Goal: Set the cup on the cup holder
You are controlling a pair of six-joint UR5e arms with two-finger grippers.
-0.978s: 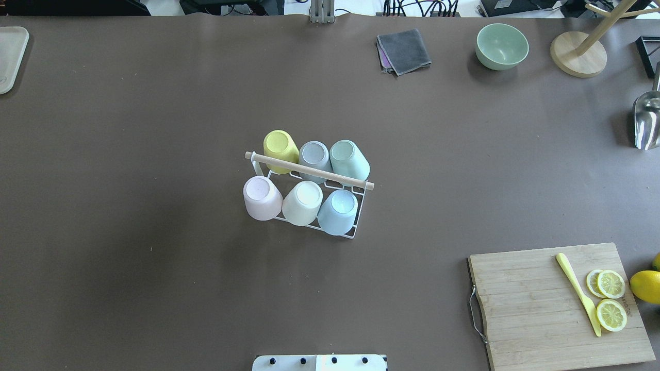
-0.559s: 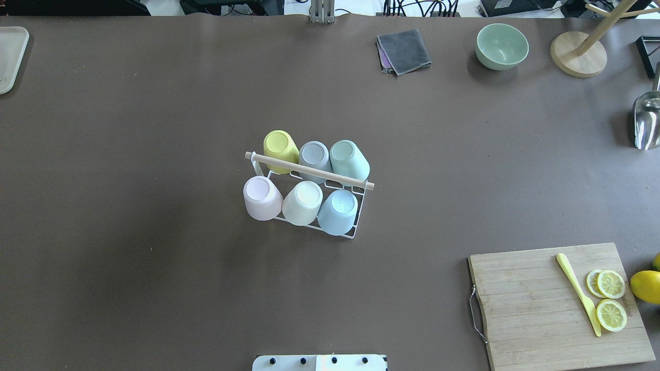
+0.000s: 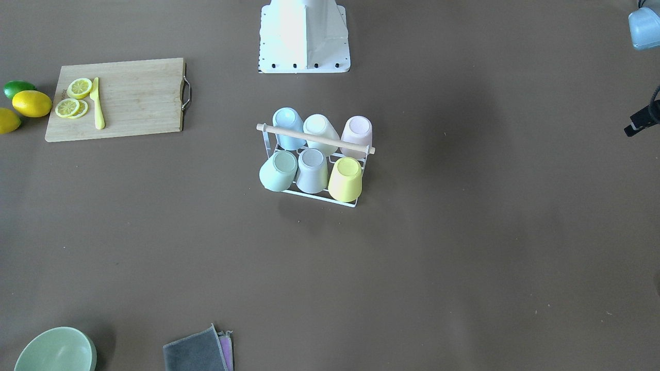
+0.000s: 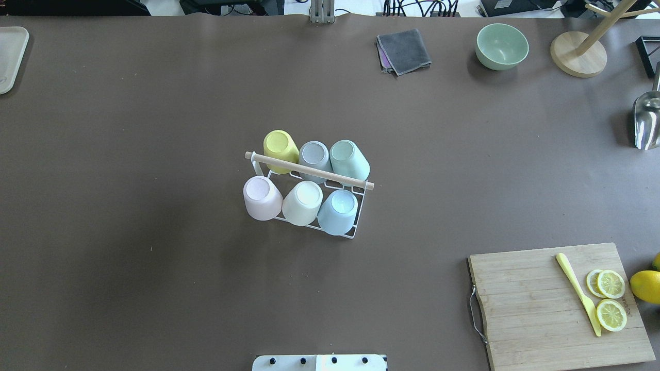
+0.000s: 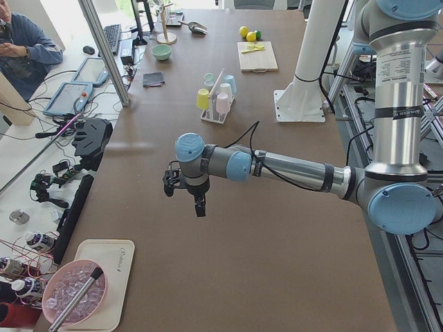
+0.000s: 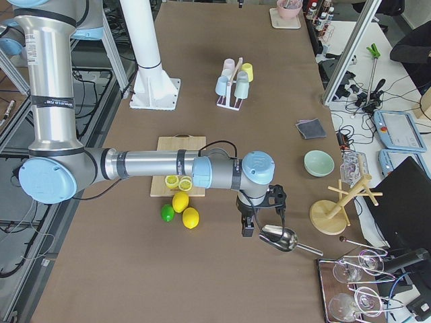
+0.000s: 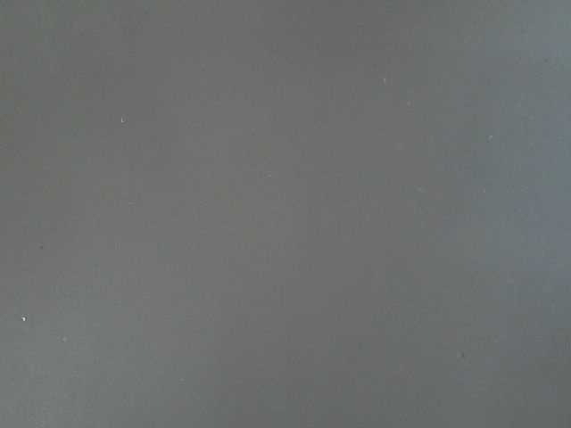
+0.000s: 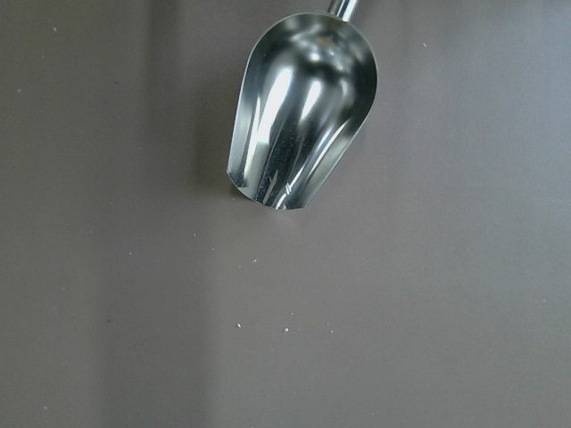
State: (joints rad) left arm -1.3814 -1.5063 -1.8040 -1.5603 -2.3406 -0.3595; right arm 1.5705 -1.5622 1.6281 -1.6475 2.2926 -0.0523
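Wire cup holder (image 4: pixel 309 170) prongs hidden under cups (image 4: pixel 302 202).

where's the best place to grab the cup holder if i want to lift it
The wooden rod on top, near its middle, from straight above with jaws across it. It sits above the six upturned cups, which crowd the cup holder's sides.

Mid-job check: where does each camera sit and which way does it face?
Front: across the table, facing the robot's base; cup holder centre.
Overhead: above the table, looking down; only the robot's base shows.
Left side: table end, left gripper near.
Right side: other end, right gripper by a scoop.
Left wrist: bare table.
Right wrist: that scoop.
Front and overhead share the cup holder.
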